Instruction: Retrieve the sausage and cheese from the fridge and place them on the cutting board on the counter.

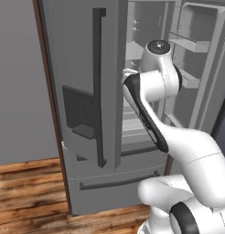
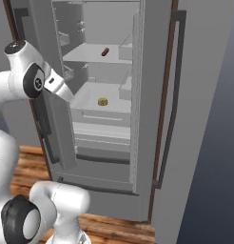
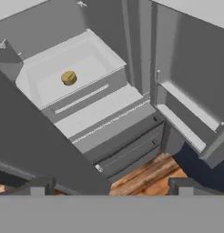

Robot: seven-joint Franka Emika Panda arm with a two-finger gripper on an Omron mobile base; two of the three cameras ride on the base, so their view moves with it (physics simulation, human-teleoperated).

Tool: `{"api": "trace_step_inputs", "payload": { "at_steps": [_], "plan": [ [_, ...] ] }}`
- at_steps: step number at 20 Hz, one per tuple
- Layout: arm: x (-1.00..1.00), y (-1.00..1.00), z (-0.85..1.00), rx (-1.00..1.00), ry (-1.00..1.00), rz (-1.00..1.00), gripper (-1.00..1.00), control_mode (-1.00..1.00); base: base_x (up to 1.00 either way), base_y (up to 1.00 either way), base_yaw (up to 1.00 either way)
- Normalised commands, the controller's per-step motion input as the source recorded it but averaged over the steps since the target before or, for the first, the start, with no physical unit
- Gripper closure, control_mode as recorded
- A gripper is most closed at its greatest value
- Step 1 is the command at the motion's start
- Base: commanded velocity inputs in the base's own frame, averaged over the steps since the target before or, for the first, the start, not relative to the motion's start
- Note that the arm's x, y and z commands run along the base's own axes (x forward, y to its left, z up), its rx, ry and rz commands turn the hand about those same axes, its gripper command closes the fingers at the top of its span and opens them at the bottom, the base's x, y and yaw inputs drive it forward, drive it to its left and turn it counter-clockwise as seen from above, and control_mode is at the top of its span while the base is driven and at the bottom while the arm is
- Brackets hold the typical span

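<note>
Hovering with its two tips spread wide apart and holding nothing, the gripper (image 3: 109, 184) is facing into the open fridge (image 1: 82, 59).
Ahead of the hand and slightly lower, well apart from it, the cheese (image 3: 68, 78) is lying in a white drawer (image 3: 104, 59); higher, on a shelf above, the sausage (image 2: 105, 51) is resting; to the hand's right, the open door's bins (image 3: 184, 116) are hanging.

Room around me: flat grey wall (image 1: 18, 82) to the left, a narrow dark red-brown trim strip (image 1: 49, 87) running down its edge. Wood-plank floor (image 1: 27, 192), warm brown with darker grain. Dark blue-grey panel (image 2: 214, 181) at far right. Lighting even, shadows soft.
</note>
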Motion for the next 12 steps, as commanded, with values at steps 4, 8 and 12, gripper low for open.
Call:
{"api": "trace_step_inputs", "payload": {
  "at_steps": [4, 8, 12],
  "plan": [
    [0.59, -0.45, -0.01, 0.05, 0.0, -0.35, -1.0, -1.0, 0.0, 0.0, 0.0],
    [0.58, -0.31, 0.0, 0.16, 0.0, -0.29, -1.0, -1.0, 0.0, 0.0, 0.0],
    [0.48, -0.26, 0.0, 0.25, 0.0, -0.22, -1.0, -1.0, 0.0, 0.0, 0.0]
  ]
}}
